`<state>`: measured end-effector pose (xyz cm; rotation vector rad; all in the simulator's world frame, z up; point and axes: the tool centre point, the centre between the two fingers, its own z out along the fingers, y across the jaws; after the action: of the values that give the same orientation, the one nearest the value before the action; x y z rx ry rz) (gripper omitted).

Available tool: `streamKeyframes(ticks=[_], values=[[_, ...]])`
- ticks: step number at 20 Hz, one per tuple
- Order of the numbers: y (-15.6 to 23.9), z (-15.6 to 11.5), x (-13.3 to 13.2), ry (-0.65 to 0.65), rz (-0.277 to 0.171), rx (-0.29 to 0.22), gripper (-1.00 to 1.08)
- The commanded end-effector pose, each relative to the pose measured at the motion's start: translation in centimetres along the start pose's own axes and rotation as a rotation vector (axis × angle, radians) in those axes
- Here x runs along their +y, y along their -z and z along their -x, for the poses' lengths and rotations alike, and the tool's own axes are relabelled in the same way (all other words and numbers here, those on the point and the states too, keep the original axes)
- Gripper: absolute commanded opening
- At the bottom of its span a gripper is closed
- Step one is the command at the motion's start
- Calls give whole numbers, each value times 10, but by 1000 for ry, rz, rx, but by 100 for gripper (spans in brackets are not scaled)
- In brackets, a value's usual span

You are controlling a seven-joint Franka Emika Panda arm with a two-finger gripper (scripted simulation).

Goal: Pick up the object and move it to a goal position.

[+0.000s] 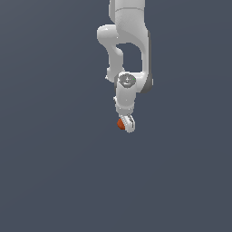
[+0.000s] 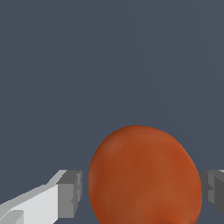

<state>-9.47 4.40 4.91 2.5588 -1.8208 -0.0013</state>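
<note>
The object [image 2: 144, 179] is an orange-red rounded ball that nearly fills the space between my two fingers in the wrist view. One grey pad [image 2: 71, 192] stands hard by one side of it and the other pad [image 2: 214, 189] stands a small gap off the opposite side. My gripper [image 2: 142, 192] is open around it. In the exterior view the white arm reaches down the middle of the picture, and the gripper [image 1: 126, 123] is open around the object [image 1: 120, 123] at its tip, partly hidden behind a white finger.
Only a flat, uniform dark grey-blue surface [image 1: 54, 172] shows around the arm in both views. No other objects, containers or edges appear.
</note>
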Motion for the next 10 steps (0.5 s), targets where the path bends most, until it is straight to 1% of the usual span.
streamKeyframes(ticks=[1,2,10], values=[[-2,0,0,0,-1,0,100],[-2,0,0,0,-1,0,-100],[-2,0,0,0,-1,0,-100]])
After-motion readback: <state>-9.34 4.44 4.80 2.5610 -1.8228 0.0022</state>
